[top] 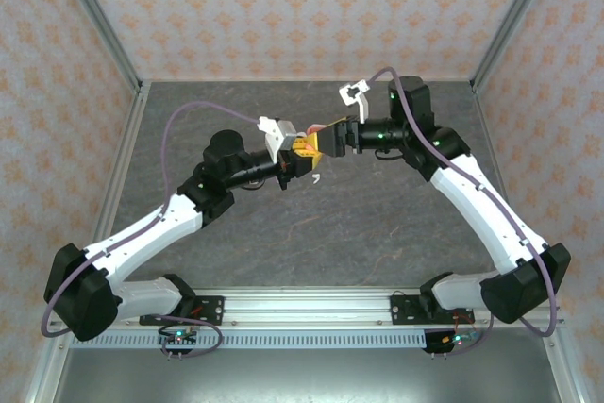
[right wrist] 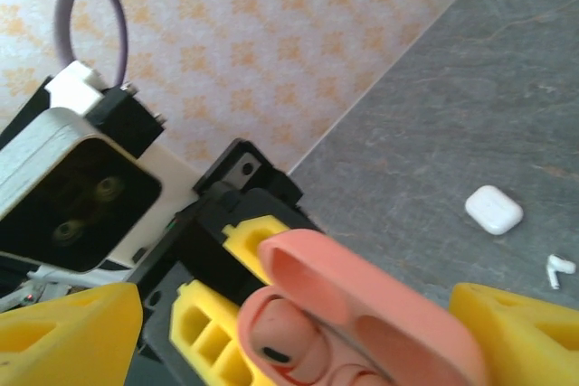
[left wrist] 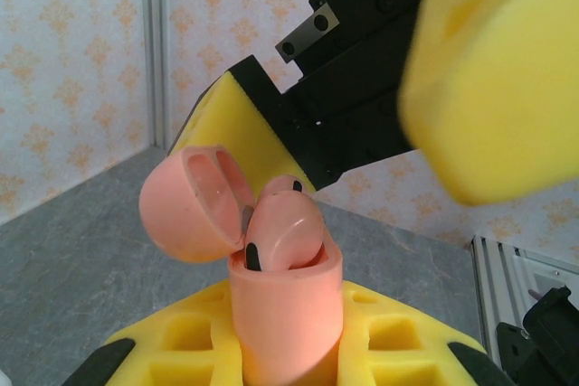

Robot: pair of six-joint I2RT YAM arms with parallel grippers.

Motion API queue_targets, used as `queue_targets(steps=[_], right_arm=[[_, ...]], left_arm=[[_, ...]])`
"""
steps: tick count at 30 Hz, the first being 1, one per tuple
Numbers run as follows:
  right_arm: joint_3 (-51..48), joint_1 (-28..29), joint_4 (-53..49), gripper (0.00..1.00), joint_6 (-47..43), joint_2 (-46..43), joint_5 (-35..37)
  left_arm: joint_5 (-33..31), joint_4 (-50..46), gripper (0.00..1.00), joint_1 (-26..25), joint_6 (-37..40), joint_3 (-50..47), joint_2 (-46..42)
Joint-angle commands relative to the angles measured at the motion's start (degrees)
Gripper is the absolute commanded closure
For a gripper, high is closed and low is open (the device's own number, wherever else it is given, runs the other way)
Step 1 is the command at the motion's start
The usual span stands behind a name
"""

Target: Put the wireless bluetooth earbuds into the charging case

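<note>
Left wrist view has my left gripper (left wrist: 289,354) at the bottom centre of the frame, with its yellow fingers (left wrist: 181,345) clamped on the body of the salmon charging case (left wrist: 285,314), which stands upright. The lid (left wrist: 194,205) is swung open toward the left of the frame. A salmon earbud (left wrist: 285,232) with a small black oval mark sits in the mouth of the case; just behind it is a second rounded salmon piece with a black spot, and I cannot tell how deep it sits.

My right gripper (right wrist: 289,341) has its jaws wide apart, one yellow finger at each lower corner of the right wrist view, and the open case is between them. At the right edge of that view a closed white case (right wrist: 494,209) and a white earbud (right wrist: 561,267) lie near each other on the grey table (right wrist: 470,88).

From the top camera both grippers meet above the middle of the table, left (top: 300,153) and right (top: 326,139)
</note>
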Motion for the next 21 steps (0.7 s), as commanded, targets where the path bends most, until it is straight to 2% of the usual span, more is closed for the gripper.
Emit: queue_targets(steps=[1,21], right_arm=[[1.7,0.2,2.6,0.17,-0.8,-0.7,-3.6],[-0.6,0.1,-0.2,0.17,-6.6,-6.7,4.6]], left_arm=[[0.4,-0.4,1.00,-0.4,1.6,2.5,0.2],[0.0,-2.3,1.00,-0.4,1.8,3.1,0.3]])
